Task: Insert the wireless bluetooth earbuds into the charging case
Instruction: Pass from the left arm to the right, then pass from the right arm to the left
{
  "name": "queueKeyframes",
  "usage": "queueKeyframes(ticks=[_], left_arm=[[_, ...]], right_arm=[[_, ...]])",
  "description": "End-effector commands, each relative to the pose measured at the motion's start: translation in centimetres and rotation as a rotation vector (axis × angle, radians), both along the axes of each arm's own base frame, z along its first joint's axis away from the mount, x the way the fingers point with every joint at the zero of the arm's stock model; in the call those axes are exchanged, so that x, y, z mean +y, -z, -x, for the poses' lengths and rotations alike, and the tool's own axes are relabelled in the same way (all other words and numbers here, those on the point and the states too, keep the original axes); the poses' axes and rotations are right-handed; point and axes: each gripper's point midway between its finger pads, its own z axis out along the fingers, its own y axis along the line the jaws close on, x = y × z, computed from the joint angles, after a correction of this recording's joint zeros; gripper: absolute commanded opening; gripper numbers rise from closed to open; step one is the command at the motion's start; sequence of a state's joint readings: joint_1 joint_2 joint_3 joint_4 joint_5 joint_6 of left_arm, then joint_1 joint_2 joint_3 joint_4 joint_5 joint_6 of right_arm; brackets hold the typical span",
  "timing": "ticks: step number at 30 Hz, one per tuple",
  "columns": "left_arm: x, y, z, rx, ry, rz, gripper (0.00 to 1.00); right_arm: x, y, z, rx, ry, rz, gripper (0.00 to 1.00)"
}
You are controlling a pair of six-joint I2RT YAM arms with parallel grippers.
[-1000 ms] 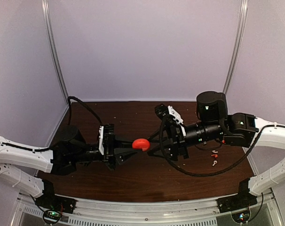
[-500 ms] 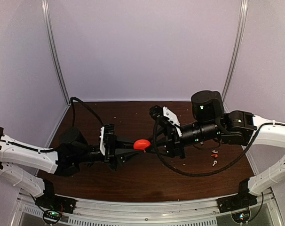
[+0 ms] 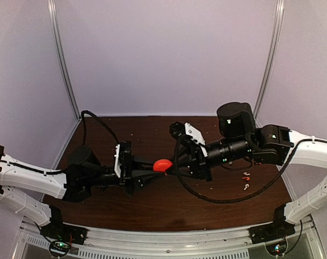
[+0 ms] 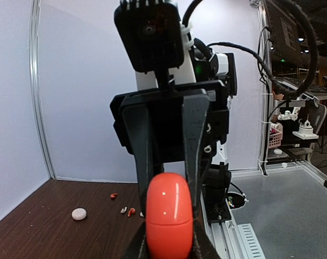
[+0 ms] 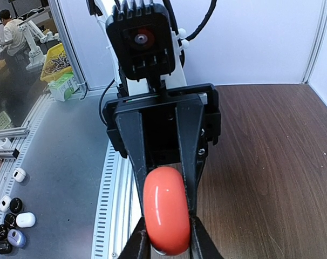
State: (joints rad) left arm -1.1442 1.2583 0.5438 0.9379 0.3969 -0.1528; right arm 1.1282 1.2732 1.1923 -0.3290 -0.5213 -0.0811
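A closed red-orange charging case hangs in mid-air above the table's middle. My left gripper is shut on it from the left. My right gripper has come in from the right, and its fingers press on the same case. In the left wrist view the case sits between my left gripper and the opposing right fingers. The right wrist view shows the case in my right gripper. Tiny red-orange and white earbuds lie on the table at the right, also in the left wrist view.
A small white round case lies on the brown table near the earbuds. White walls close the back and sides. A metal rail runs along the near edge.
My right gripper has closed on the case, and its fingers now flank and touch it. The left gripper holds the case almost in place.
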Motion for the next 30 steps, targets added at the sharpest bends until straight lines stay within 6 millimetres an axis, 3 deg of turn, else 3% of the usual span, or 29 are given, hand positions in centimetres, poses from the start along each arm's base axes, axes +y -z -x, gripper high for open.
queueKeyframes(ticks=[1,8,21,24,30], left_arm=[[-0.3,-0.2,-0.3,-0.057,-0.019,-0.016,0.24],[-0.9,1.0,-0.6,-0.06,-0.026,-0.102,0.29],[-1.7,0.7,-1.0,-0.053,-0.029,-0.093,0.31],[-1.7,0.6,-1.0,-0.052,-0.027,-0.087,0.27],[-1.4,0.6,-0.9,-0.056,-0.031,-0.076,0.03]], right_arm=[[0.0,-1.3,0.0,0.006,0.012,-0.015,0.09],[-0.1,-0.6,-0.1,0.005,0.017,0.018,0.06],[0.1,0.4,-0.2,0.017,0.023,0.049,0.05],[0.1,0.4,-0.2,0.018,0.024,0.045,0.05],[0.1,0.4,-0.1,0.018,0.021,0.043,0.08]])
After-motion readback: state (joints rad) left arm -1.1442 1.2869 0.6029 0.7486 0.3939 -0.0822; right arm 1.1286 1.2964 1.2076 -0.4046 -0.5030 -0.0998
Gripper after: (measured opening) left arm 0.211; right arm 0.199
